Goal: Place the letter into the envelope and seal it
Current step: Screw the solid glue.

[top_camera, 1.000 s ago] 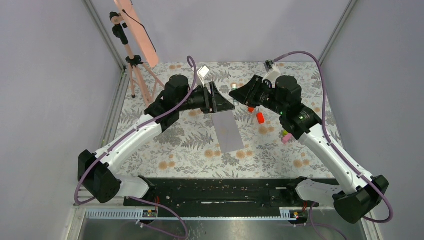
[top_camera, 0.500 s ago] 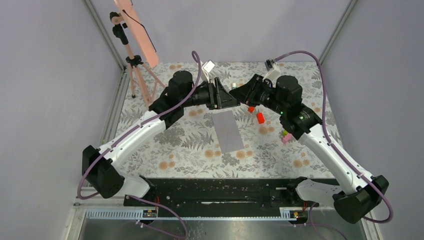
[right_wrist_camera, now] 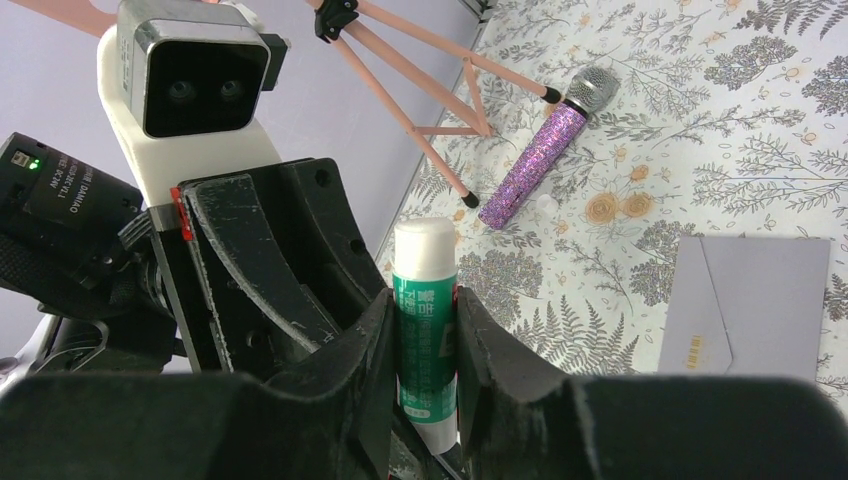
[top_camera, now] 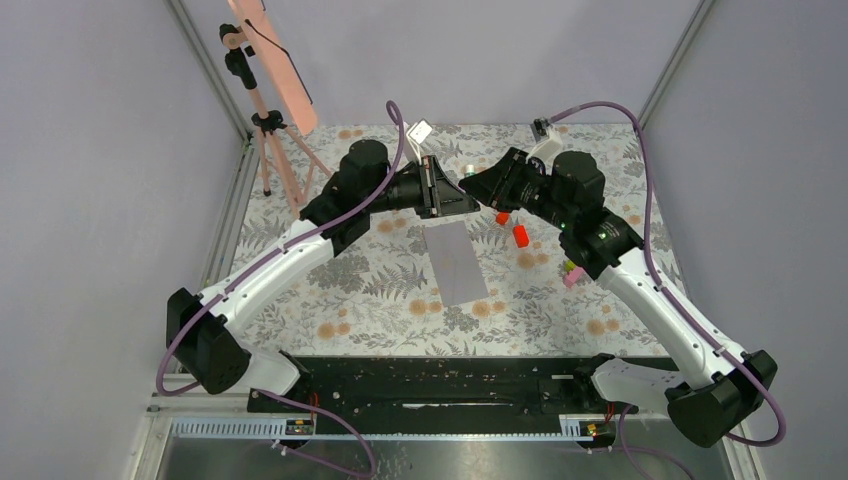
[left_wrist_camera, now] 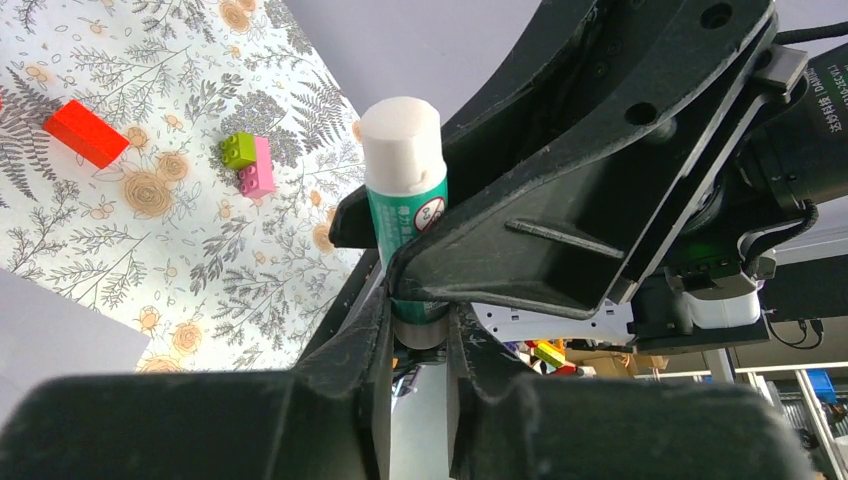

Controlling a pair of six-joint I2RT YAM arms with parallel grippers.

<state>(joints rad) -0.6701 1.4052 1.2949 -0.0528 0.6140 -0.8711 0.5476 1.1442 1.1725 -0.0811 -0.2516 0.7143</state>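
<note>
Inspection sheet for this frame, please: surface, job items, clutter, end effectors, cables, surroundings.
Surface: floral cloth, flat.
Job's things: envelope lying flat, flap side up; letter: nothing seen.
Clutter: red block, pink-green block, glitter microphone.
End effectors: left end effector and right end effector both clamp one glue stick.
Cables: purple cables loop clear of the envelope.
Surroundings: pink tripod, grey walls.

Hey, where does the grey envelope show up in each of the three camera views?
Top external: the envelope lies flat at the table's centre, its long side running near to far.
Left wrist: only a pale corner shows at the lower left edge.
Right wrist: at the right edge, flap side up.
Shared landmark: the floral tablecloth under it; the green glue stick stands mid-frame in both wrist views.
</note>
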